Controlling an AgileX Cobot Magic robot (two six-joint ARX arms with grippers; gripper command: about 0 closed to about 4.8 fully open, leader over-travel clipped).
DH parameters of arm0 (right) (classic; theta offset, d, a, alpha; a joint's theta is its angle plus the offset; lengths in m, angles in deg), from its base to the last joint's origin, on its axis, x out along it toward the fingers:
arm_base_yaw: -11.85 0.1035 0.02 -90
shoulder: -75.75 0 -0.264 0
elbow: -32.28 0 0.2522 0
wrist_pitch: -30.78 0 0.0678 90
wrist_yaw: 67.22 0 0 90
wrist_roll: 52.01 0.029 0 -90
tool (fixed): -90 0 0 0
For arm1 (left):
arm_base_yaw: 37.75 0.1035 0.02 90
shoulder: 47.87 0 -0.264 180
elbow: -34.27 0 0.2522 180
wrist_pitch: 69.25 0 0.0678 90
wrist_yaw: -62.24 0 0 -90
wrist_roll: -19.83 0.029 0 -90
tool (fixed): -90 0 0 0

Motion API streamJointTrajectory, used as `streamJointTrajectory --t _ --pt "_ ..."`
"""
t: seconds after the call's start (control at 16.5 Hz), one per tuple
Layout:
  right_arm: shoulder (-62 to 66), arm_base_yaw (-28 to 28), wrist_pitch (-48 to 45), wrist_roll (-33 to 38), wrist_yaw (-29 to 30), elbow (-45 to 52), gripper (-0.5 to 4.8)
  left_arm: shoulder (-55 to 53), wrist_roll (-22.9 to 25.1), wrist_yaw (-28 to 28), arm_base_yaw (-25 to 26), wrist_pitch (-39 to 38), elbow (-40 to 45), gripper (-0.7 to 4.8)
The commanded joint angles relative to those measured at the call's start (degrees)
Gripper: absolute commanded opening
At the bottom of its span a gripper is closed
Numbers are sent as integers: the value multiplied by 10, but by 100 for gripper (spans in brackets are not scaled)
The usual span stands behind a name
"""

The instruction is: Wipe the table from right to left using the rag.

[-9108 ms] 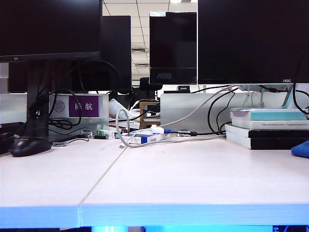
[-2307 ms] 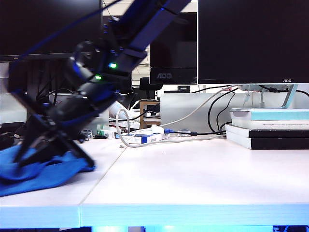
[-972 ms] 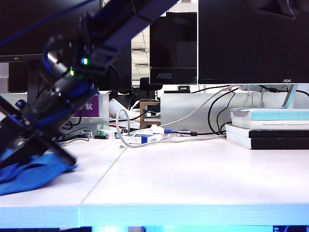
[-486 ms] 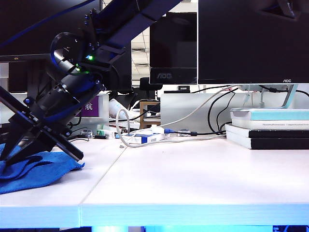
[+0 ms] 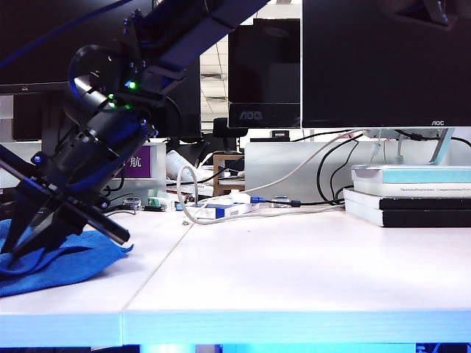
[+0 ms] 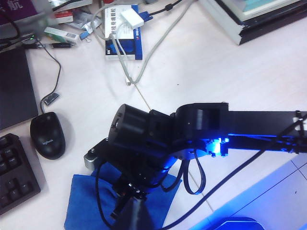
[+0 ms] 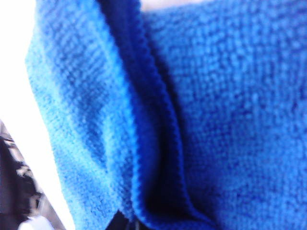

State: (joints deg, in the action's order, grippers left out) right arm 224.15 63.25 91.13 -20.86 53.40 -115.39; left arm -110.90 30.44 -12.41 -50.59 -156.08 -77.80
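the rag is lying bunched on the table, on the panel left of the thin seam as the exterior view shows it, close to the table's front edge. the right arm is reaching across that seam from the upper right, and the right gripper is pressing down into the rag's folds; its fingertips are sinking out of sight in the cloth, and the jaws are standing clenched on the rag. in the right wrist view the rag is filling almost the whole frame, a deep fold running through its nubby blue surface, with a strip of white table showing at one side.

the left wrist camera is looking down from above the seam: the right arm's black wrist is covering most of the rag, and a black computer mouse is sitting just beyond the rag, apart from it, beside a dark keyboard. the left gripper itself is shut and empty.

well right of the seam, a stack of books is resting at the back of the table, and a white cable is looping just behind the seam's far end.
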Motion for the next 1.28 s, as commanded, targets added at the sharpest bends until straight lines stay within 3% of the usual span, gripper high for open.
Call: streamJointTrajectory --t 0.06,0.12,0.24,0.3,0.73,0.79,0.91,1.03,1.28 --pt "-3 2 22 -25 -16 -1 -6 0 -1 -1 0 10 -1 -5" --pt "-3 1 22 -27 -16 -1 32 -1 -1 -1 0 9 -1 -5" --pt "-3 0 24 -27 -16 -1 297 -1 -1 -1 0 7 -1 -5" --pt "-4 -1 35 -27 -16 -7 325 -1 -1 -1 0 7 -1 -5" --pt "-4 -1 141 -121 -22 -133 322 -1 -1 -4 0 3 -1 -5" --pt "-4 -1 160 -137 -23 -149 322 -1 -1 -24 0 2 -1 -5" --pt "-5 0 182 -168 -24 -158 322 -2 -2 -42 0 3 1 -5" --pt "-5 0 205 -186 -25 -158 322 -12 -39 -42 10 1 16 -5" --pt "-5 0 215 -192 -26 -158 322 -20 -43 -36 38 4 82 -5"
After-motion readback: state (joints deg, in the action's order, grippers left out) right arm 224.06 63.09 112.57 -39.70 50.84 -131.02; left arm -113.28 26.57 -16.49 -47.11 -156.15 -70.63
